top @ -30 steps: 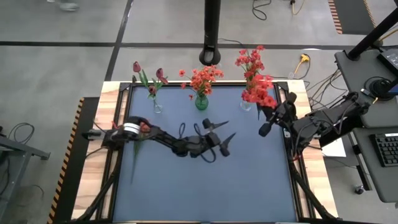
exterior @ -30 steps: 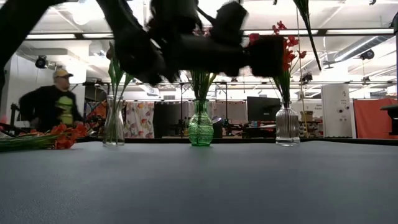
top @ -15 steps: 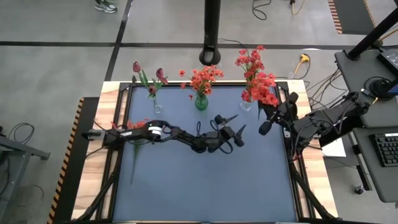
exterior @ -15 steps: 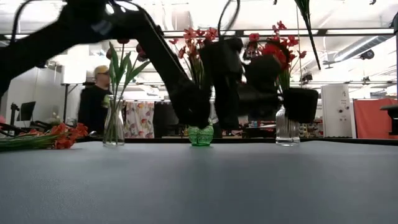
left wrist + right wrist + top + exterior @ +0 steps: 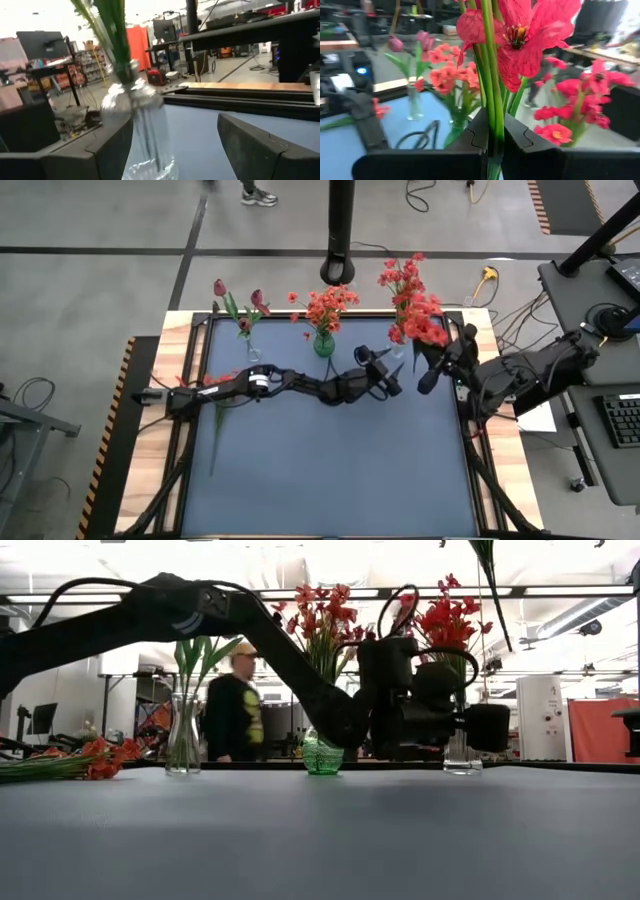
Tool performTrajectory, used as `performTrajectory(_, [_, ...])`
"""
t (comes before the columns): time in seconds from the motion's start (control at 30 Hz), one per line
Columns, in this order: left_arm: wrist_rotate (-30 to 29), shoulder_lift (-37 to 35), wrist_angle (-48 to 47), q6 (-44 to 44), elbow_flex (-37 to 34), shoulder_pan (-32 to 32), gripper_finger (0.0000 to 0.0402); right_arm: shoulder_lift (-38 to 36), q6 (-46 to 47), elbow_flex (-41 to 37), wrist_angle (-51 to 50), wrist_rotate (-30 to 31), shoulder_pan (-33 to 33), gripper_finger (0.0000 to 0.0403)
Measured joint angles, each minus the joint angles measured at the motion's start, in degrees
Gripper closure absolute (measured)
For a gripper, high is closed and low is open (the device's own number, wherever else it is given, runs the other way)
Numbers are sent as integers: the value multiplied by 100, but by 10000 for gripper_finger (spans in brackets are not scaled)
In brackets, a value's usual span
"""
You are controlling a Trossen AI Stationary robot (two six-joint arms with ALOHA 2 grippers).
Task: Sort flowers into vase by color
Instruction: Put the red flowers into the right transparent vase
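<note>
Two grippers are busy: the left gripper [image 5: 385, 377], fingers spread wide, reaches for the clear ribbed vase [image 5: 137, 125]. The right gripper [image 5: 492, 132] pinches red flower stems [image 5: 490, 95], which probably go into that vase next.

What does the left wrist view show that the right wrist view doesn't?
Only the left wrist view shows the ribbed clear vase up close, green stems in it, between the left gripper's open fingers. Only the right wrist view shows the right gripper shut on a red flower's stem, with the green vase of orange flowers and the tulip vase beyond. Both show the blue table.
</note>
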Motion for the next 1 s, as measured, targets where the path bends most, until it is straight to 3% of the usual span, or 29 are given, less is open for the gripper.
performTrajectory(0.17, [-8, 6, -6, -42, 18, 86, 130, -31, 100, -121, 181, -718, -447, 390])
performTrajectory(0.27, [-8, 6, 9, -45, -26, 120, 130, -14, 30, -174, 380, -1509, -796, 390])
performTrajectory(0.37, [32, 6, -17, -140, -110, 127, 130, -31, -434, -180, 805, -2320, -1083, 390])
performTrajectory(0.43, [392, -14, 4, -287, -196, 131, 130, -51, -894, -188, 1032, -2618, -1227, 390])
performTrajectory(0.7, [548, -51, 117, -388, -390, 135, 130, -519, -1597, -470, 1226, -3428, -1677, 390])
performTrajectory(1.0, [-7, -81, 216, 99, -389, 99, 130, -900, -1518, -964, 1656, -3438, -1869, 390])
